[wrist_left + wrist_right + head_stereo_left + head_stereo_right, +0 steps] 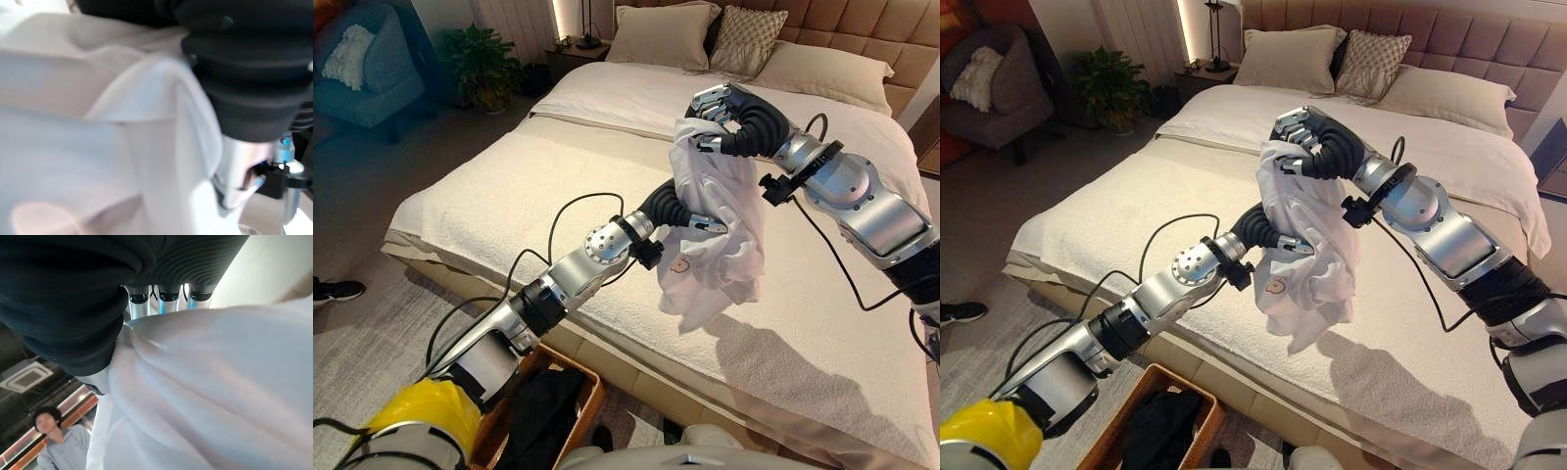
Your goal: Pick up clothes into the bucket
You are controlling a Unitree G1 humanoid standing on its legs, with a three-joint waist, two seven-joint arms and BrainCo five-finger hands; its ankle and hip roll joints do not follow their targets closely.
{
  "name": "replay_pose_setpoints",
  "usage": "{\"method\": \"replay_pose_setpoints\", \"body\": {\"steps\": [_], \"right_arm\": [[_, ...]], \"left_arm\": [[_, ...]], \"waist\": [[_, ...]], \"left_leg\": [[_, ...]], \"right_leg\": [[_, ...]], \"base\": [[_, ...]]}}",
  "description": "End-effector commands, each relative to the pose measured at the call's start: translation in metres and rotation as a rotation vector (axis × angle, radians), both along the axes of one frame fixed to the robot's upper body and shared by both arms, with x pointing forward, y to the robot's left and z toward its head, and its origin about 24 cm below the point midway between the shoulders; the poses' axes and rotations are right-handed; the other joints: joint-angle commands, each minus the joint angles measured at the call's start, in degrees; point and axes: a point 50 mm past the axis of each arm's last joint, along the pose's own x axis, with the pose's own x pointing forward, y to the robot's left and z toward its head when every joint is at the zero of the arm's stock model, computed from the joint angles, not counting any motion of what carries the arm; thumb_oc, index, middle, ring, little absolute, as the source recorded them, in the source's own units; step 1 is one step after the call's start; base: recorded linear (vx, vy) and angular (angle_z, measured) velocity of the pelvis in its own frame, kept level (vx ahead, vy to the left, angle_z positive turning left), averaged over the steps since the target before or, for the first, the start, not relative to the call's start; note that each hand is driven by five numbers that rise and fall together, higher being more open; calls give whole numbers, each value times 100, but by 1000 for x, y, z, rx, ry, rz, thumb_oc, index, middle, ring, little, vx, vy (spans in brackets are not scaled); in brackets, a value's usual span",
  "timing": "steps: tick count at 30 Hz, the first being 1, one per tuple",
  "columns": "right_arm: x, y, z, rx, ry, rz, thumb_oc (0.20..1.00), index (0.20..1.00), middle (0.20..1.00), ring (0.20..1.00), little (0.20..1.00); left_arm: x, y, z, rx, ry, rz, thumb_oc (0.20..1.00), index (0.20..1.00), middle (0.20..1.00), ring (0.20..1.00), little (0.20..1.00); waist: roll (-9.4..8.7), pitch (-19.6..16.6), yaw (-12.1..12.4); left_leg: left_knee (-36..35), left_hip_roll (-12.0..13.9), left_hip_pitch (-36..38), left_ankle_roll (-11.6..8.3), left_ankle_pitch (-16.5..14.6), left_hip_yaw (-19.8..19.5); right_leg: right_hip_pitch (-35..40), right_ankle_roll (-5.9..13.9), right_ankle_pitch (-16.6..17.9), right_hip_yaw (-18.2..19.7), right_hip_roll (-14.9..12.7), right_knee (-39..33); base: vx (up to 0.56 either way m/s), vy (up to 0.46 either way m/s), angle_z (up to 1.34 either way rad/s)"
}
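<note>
A white garment (715, 255) hangs in the air above the bed, held by my right hand. My right hand (717, 103) grips its top edge with curled fingers (168, 303), the cloth draping down from there. My left hand (677, 210) is at the garment's middle; its thumb lies over the cloth and its fingers are tucked behind a fold. Up close the white cloth (98, 137) lies against the left hand's dark cover (254, 73). The wicker basket (597, 392) stands on the floor at the foot of the bed, below my left arm, with dark clothes (543, 416) in it.
The wide bed (509, 196) has a cream cover and pillows (666, 34) at the headboard. An armchair (367, 64) and a plant (484, 64) stand far left. A person's shoe (333, 290) rests on the floor at left; a person (51, 443) shows behind.
</note>
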Motion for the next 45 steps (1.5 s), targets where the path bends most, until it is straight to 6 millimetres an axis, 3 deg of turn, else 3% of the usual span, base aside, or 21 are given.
{"method": "replay_pose_setpoints", "body": {"steps": [1, 7, 8, 9, 13, 15, 20, 21, 22, 25, 26, 27, 29, 30, 31, 32, 33, 36, 37, 43, 45], "right_arm": [[-16, 27, 38, 90, -119, 173, 200, 200, 200, 200, 200], [-14, 20, 32, 111, -110, 144, 200, 200, 200, 200, 200], [-14, 15, 30, 125, -119, 118, 485, 485, 485, 485, 485], [-13, 10, 28, 142, -126, 93, 1000, 1000, 1000, 1000, 1000], [-9, -5, 17, 212, -115, 10, 1000, 1000, 1000, 1000, 1000], [-4, -34, 6, 255, -133, -159, 1000, 1000, 1000, 1000, 1000], [-1, -72, -19, 252, -121, -376, 1000, 1000, 1000, 1000, 1000], [-2, -99, -40, 253, -84, -515, 1000, 1000, 1000, 1000, 1000], [-2, -99, -40, 254, -82, -516, 1000, 1000, 1000, 1000, 1000], [-14, -138, -100, 249, 56, -744, 1000, 1000, 1000, 1000, 1000], [-15, -138, -101, 249, 58, -745, 1000, 1000, 1000, 1000, 1000], [-34, -155, -152, 318, 195, -880, 1000, 1000, 1000, 1000, 1000], [-46, -150, -188, 417, 309, -921, 1000, 1000, 1000, 1000, 1000], [-46, -149, -189, 418, 311, -920, 1000, 1000, 1000, 1000, 1000], [-62, -148, -230, 467, 462, -975, 1000, 1000, 1000, 1000, 1000], [-62, -147, -230, 467, 464, -974, 1000, 1000, 1000, 1000, 1000], [-87, -144, -273, 445, 635, -1031, 1000, 1000, 1000, 1000, 1000], [-107, -139, -302, 404, 764, -1049, 1000, 1000, 1000, 1000, 1000], [-133, -137, -331, 362, 897, -1099, 1000, 1000, 1000, 1000, 1000], [-183, -134, -370, 249, 1116, -1167, 1000, 1000, 1000, 1000, 1000], [-202, -134, -381, 192, 1187, -1186, 1000, 1000, 1000, 1000, 1000]], "left_arm": [[-13, -29, 11, -41, 53, -193, 200, 200, 200, 200, 200], [-14, -18, -1, -52, 137, -202, 200, 200, 200, 200, 200], [-13, -10, -5, -69, 162, -178, 200, 200, 200, 200, 200], [-12, -6, -7, -82, 177, -164, 200, 200, 200, 200, 200], [-12, 6, -17, -140, 235, -112, 200, 200, 200, 200, 200], [-17, 19, -15, -180, 237, -91, 200, 200, 200, 200, 200], [-23, 33, -12, -207, 209, -72, 200, 200, 200, 200, 200], [-27, 47, -8, -239, 189, -46, 200, 200, 200, 200, 200], [-27, 47, -8, -238, 191, -46, 200, 200, 200, 200, 200], [-38, 76, 0, -329, 144, 22, 200, 200, 200, 200, 200], [-39, 76, 0, -328, 146, 22, 200, 200, 200, 200, 200], [-45, 101, 5, -407, 95, 119, 200, 200, 200, 200, 200], [-51, 116, 7, -455, 65, 185, 200, 200, 200, 200, 200], [-52, 117, 7, -454, 66, 187, 200, 200, 200, 200, 200], [-58, 134, 6, -509, 49, 267, 200, 200, 200, 200, 200], [-58, 135, 5, -509, 50, 268, 200, 200, 200, 200, 200], [-66, 155, 3, -543, 10, 372, 200, 200, 200, 200, 200], [-78, 176, 2, -552, -44, 495, 200, 200, 200, 200, 200], [-87, 194, 1, -548, -111, 625, 200, 200, 200, 200, 200], [-108, 227, -5, -474, -205, 875, 200, 200, 200, 200, 200], [-112, 237, -21, -420, -159, 958, 200, 200, 200, 200, 200]], "waist": [[-351, -376, 55], [-335, -401, 40], [-332, -401, 44], [-324, -399, 45], [-319, -385, 56], [-293, -358, 71], [-298, -313, 114], [-294, -273, 138], [-300, -279, 141], [-309, -161, 211], [-314, -171, 210], [-317, -66, 242], [-325, 25, 263], [-330, 16, 256], [-337, 118, 287], [-340, 109, 277], [-347, 228, 308], [-372, 308, 321], [-385, 415, 350], [-403, 609, 395], [-396, 750, 420]], "left_leg": [[285, 152, -69, -226, -375, -35], [252, 173, -16, -238, -377, -36], [249, 177, -17, -237, -378, -38], [250, 175, -18, -235, -379, -42], [242, 173, -9, -222, -382, -57], [254, 161, -25, -201, -400, -87], [282, 132, -53, -179, -421, -137], [297, 119, -83, -169, -429, -158], [299, 119, -84, -169, -430, -159], [363, 87, -171, -141, -448, -227], [366, 87, -172, -141, -451, -228], [414, 67, -236, -126, -462, -265], [475, 44, -333, -114, -468, -295], [482, 43, -341, -114, -473, -295], [550, 25, -424, -108, -475, -318], [558, 25, -429, -109, -481, -318], [633, 13, -522, -108, -489, -334], [713, -3, -627, -112, -507, -335], [783, -11, -734, -113, -507, -342], [939, -39, -960, -107, -537, -350], [1033, -67, -1091, -93, -540, -363]], "right_leg": [[347, 527, -97, -103, -494, -145], [398, 523, -111, -123, -479, -176], [406, 519, -118, -128, -477, -183], [412, 518, -120, -134, -476, -186], [424, 510, -128, -139, -483, -188], [423, 506, -132, -146, -493, -188], [414, 504, -146, -181, -505, -169], [396, 505, -153, -198, -513, -156], [396, 505, -154, -199, -513, -156], [343, 493, -171, -217, -520, -118], [343, 493, -173, -218, -520, -116], [299, 484, -180, -234, -527, -93], [211, 477, -188, -235, -525, -46], [205, 477, -192, -235, -526, -40], [132, 465, -195, -233, -534, 0], [129, 465, -199, -233, -534, 4], [37, 454, -197, -223, -542, 62], [-72, 445, -195, -211, -547, 127], [-190, 445, -189, -192, -553, 205], [-449, 447, -196, -163, -570, 389], [-582, 456, -188, -153, -599, 490]], "base": [[0, 0, 0], [2, -1, 1], [0, 0, 0], [0, 0, 0], [0, 0, 0], [0, 0, 0], [-1, 11, 6], [-5, 6, 9], [-9, 7, 9], [-3, 1, 1], [-42, 10, 3], [-40, 5, 5], [-54, 6, 7], [-64, 10, 10], [-36, 8, 9], [-81, 14, 9], [-43, 6, 5], [-59, 4, 1], [-49, 10, -3], [-15, 7, 1], [-36, 33, 1]]}}
